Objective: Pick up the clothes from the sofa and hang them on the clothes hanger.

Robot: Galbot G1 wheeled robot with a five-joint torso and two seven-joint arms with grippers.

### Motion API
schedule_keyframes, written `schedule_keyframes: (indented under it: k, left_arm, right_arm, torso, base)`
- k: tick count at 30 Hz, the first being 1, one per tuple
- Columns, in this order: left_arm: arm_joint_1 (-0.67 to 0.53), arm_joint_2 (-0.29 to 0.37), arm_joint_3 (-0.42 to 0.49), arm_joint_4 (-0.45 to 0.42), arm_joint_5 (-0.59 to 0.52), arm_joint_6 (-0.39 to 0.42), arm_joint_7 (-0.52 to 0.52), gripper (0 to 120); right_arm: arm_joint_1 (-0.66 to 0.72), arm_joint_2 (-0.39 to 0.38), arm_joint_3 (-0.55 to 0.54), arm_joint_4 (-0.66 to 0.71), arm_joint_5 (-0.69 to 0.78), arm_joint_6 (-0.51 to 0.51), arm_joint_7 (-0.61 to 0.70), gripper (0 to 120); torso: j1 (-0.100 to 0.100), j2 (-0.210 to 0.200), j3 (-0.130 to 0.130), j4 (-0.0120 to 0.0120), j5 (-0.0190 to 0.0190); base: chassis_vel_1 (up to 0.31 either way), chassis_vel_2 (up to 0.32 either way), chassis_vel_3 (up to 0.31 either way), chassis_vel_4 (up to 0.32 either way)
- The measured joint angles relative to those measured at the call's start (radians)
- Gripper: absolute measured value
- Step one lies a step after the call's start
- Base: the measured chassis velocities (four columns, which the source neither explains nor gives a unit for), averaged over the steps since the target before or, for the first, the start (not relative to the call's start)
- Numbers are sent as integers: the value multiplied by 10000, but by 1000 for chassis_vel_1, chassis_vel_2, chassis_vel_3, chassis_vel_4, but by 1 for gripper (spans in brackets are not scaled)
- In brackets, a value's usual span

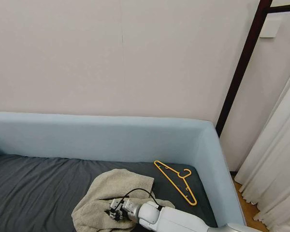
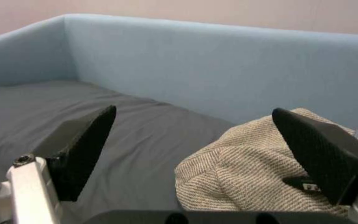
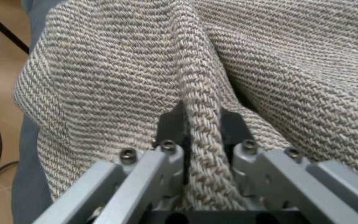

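Observation:
A beige knitted garment (image 1: 117,186) lies crumpled on the sofa's dark grey seat (image 1: 38,183). My right gripper (image 1: 117,209) reaches in from the lower right and rests on the garment's near side. In the right wrist view the right gripper (image 3: 201,126) is shut on a raised fold of the garment (image 3: 278,60). My left gripper (image 2: 197,154) is open and hovers well above the seat, its dark fingers (image 2: 82,149) spread wide, with the garment (image 2: 247,172) just beyond them. An orange clothes hanger (image 1: 176,181) lies flat on the seat, right of the garment.
The sofa's light blue backrest (image 1: 101,137) runs along the back and turns into an arm on the right. A dark post (image 1: 241,67) and white curtains (image 1: 275,179) stand beyond that arm. The seat stretches free to the left.

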Motion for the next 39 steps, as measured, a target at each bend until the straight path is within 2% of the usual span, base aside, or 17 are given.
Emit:
schedule_keyframes:
  k: [1,3,11,18,19,22,27,30,35,39]
  left_arm:
    - [-27,-16,17,13,-16,21,-1,99]
    - [-49,-28,23,35,-24,39,-2,98]
    - [-159,-60,-2,104,-324,224,-78,98]
    - [-217,-94,14,2,-193,94,-113,98]
    - [-217,-94,14,2,-193,94,-113,98]
    - [-277,-76,19,-13,-203,86,-138,98]
    - [-362,-56,12,63,-218,87,-166,98]
    - [-377,-88,-2,72,-219,107,-196,98]
    - [-347,-121,-53,-18,-224,146,-236,98]
    - [-391,-146,-99,-18,-232,180,-280,98]
  right_arm:
    - [-37,-71,53,99,2,24,13,4]
    - [-67,-134,95,159,28,107,14,1]
    - [-452,-763,691,1029,186,507,220,0]
    - [-976,-2117,2098,3626,805,315,1160,0]
    - [-976,-2117,2098,3626,805,315,1160,0]
    - [-1017,-2780,2923,5100,1231,88,1518,0]
    - [-912,-3283,3832,6206,1770,-145,1673,0]
    - [-398,-3937,4350,7050,2211,-189,1627,0]
    - [707,-4802,4572,7800,3017,-61,1203,0]
    - [1720,-5139,4524,7976,3573,37,965,0]
  torso:
    - [0,0,1,0,0]
    - [0,0,0,0,0]
    - [0,0,1,1,1]
    - [0,0,1,-2,0]
    - [0,0,1,-2,0]
    - [0,0,0,0,1]
    - [0,0,0,0,2]
    - [1,0,1,0,2]
    - [0,0,0,-2,3]
    - [0,0,1,-2,1]
  base:
    - [0,0,0,0]
    - [0,0,0,0]
    - [0,0,0,0]
    - [0,0,0,0]
    - [0,0,0,0]
    - [0,0,0,0]
    - [0,0,0,0]
    - [0,0,0,0]
    - [0,0,0,0]
    - [0,0,0,0]
